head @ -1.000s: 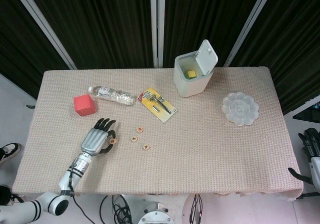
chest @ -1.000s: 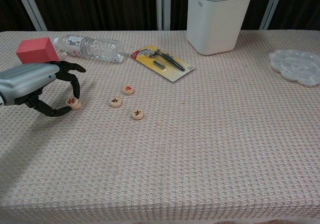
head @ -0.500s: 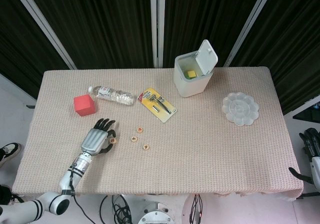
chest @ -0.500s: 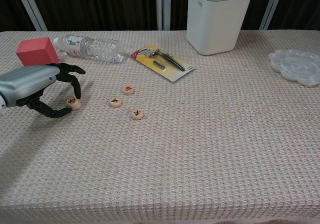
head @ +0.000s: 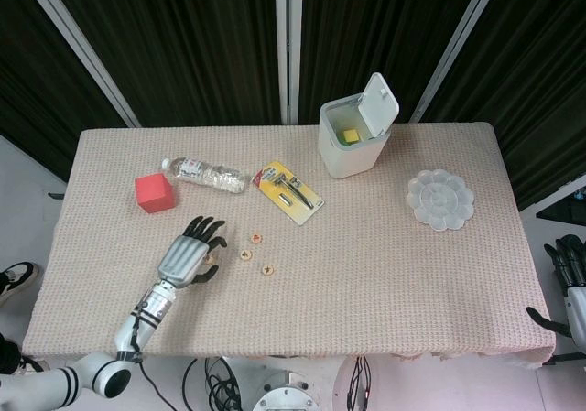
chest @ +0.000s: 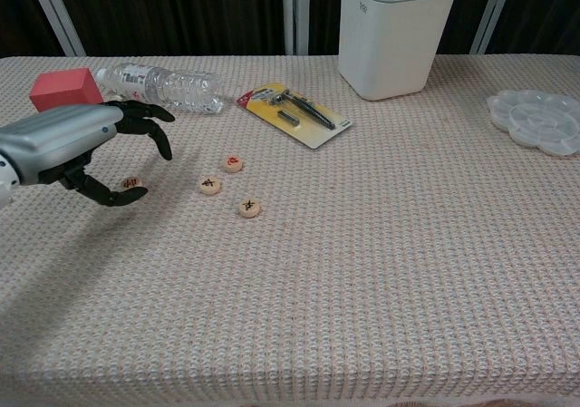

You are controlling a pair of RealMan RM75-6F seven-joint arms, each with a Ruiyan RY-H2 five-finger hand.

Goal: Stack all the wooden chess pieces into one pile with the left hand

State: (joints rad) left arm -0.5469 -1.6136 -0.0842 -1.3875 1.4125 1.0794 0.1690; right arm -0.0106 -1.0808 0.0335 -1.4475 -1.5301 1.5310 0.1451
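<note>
Four round wooden chess pieces lie flat on the woven cloth. Three form a loose cluster: one [chest: 233, 163], one [chest: 210, 185] and one [chest: 250, 208], also seen from the head as piece [head: 256, 238], piece [head: 245, 254] and piece [head: 267, 268]. The fourth piece [chest: 132, 183] lies apart to the left, just by the thumb of my left hand [chest: 77, 144]. That hand [head: 188, 255] hovers over it with its fingers lifted and spread, holding nothing. My right hand [head: 568, 283] hangs off the table's right edge, empty.
A red cube [chest: 62, 90] and a lying water bottle [chest: 163, 87] sit behind the left hand. A yellow razor card [chest: 294, 112], a white lidded bin [chest: 394, 35] and a clear palette dish [chest: 539, 121] stand further right.
The left hand's fingers lifted off the fourth piece and spread; the hand rose and shifted slightly right. The piece stays on the cloth. The right hand has not moved.
</note>
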